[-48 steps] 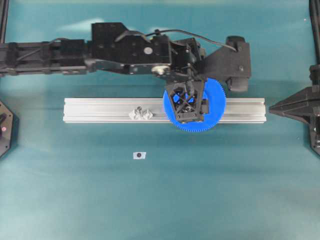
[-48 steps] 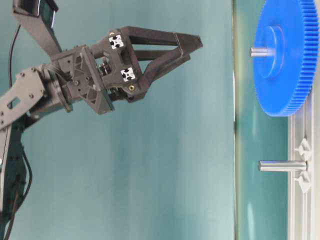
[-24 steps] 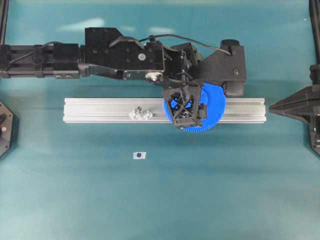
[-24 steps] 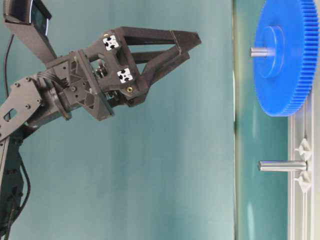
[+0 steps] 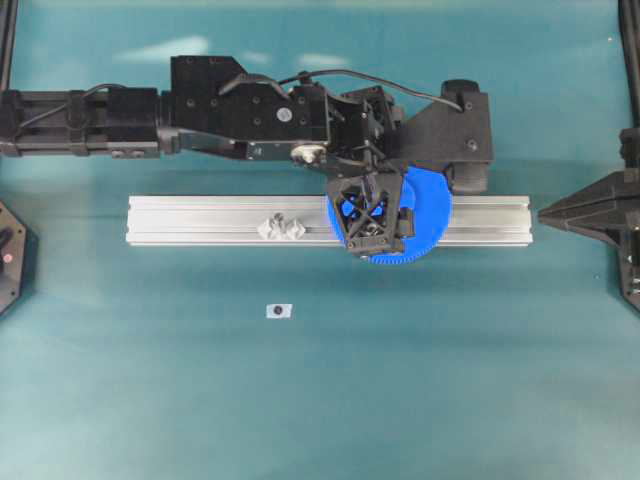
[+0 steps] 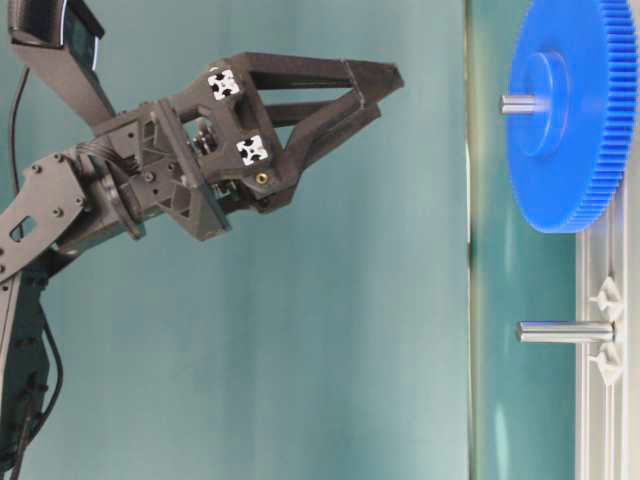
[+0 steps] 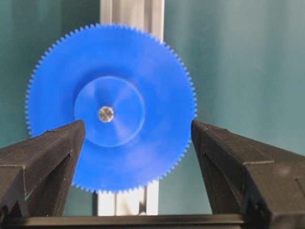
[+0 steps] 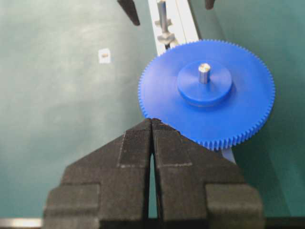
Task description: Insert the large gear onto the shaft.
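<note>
One gear, already seated flat on its peg over the rail. Left gripper spread wide above it, holding nothing; right gripper pinched shut, empty. Best lifted straight up, clear of the teeth.

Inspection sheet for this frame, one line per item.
Surface: teal mat, rail across it.
Job's things: gear seated flat on a shaft poking through its hub.
Clutter: second shaft bare on the rail; small white piece on the mat.
Hands: left hand open above the gear, touching nothing; right hand shut, parked.
Cables: black cable on left arm.
Surroundings: nothing seen.
</note>
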`<state>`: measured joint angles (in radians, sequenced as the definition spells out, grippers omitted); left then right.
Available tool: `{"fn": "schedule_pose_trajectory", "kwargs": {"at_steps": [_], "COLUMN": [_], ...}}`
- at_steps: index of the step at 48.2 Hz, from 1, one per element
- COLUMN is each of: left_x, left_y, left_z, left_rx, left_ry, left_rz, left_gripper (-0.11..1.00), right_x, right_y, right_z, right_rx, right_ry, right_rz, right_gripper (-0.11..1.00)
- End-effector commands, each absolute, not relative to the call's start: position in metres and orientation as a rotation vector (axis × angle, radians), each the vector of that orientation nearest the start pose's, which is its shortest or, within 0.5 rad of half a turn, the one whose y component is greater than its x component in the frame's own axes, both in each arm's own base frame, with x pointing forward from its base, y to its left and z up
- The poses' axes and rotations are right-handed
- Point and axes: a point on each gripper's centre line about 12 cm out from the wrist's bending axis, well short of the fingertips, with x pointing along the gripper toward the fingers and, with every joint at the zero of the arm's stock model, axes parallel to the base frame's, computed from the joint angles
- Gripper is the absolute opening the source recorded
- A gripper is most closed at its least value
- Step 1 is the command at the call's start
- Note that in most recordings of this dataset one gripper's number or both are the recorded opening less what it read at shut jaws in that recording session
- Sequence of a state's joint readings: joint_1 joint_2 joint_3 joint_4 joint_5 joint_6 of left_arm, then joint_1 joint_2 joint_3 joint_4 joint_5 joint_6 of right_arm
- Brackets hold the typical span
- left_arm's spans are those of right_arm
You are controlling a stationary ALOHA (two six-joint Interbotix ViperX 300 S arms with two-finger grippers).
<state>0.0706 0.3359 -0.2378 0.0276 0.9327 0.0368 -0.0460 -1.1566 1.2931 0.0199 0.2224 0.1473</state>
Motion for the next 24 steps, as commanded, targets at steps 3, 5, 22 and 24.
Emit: {"fn": "schedule_pose_trajectory", "kwargs": {"at_steps": [3,5,22,24], "left_x": [0.5136,0.5136,0.5133,0.5132], "left_y": [0.0373,0.0373,0.0372,0.0381], "left_z": [0.2765,0.2765,0.2763,0.2763], "left_rx": [0.027,0.027,0.024,0.024], "left_ry": [0.988,0.988,0.991,0.991], "left_rz": [0.056,0.056,0.056,0.058], "left_gripper": [0.86,0.86,0.86,0.86], "right_x": [0.1589,0.1590,0.1585,0.1584], "right_y": [-0.0073,-0.0071,-0.0070,-0.0070], "right_z": [0.2238,0.2240,0.2214,0.2213], "right_rx": [0.185,0.185,0.185,0.185], "right_ry": [0.345,0.343,0.350,0.351], "right_rz": [-0.075,-0.074,-0.074,-0.074], "right_gripper": [0.03,0.03,0.03,0.03]}}
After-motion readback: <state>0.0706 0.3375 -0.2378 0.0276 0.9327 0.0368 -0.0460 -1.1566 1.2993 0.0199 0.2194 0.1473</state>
